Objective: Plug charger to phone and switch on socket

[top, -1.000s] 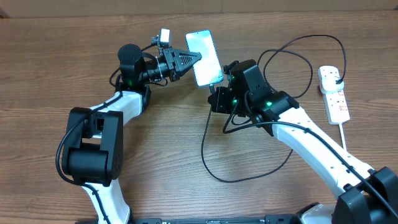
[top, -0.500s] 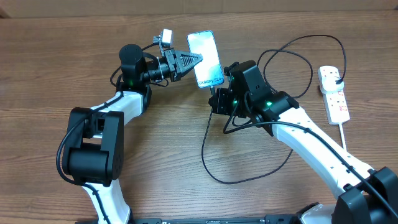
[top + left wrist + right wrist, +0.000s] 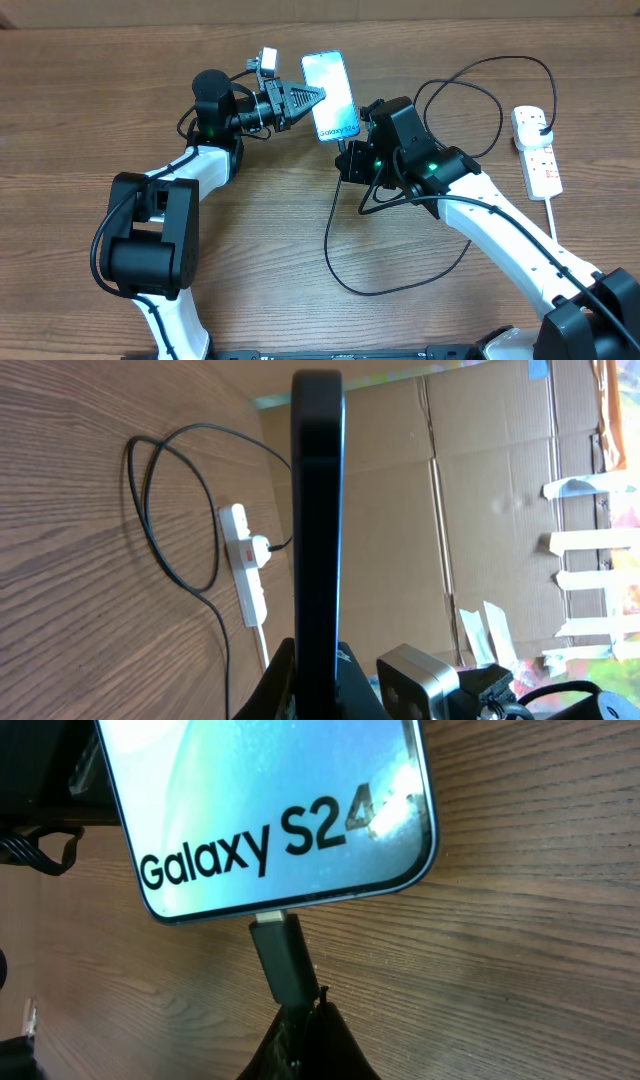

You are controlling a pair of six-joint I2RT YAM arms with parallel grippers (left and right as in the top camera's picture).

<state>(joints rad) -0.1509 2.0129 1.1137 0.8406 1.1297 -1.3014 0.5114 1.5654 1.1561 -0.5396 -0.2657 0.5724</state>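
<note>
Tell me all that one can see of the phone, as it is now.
The phone is slim, with dark edges and a lit light-blue screen reading "Galaxy S24", facing up. The left pincer grips one long side. The charger tip, held by the right pincer, meets its bottom edge; how deep, I cannot tell.

The setting looked like a robotics lab or workshop: a wood-grain table (image 3: pixel 60 120), two robot arms (image 3: pixel 500 225), and a backdrop of flattened cardboard sheets (image 3: pixel 480 510) patched with tape strips (image 3: pixel 590 540)
</note>
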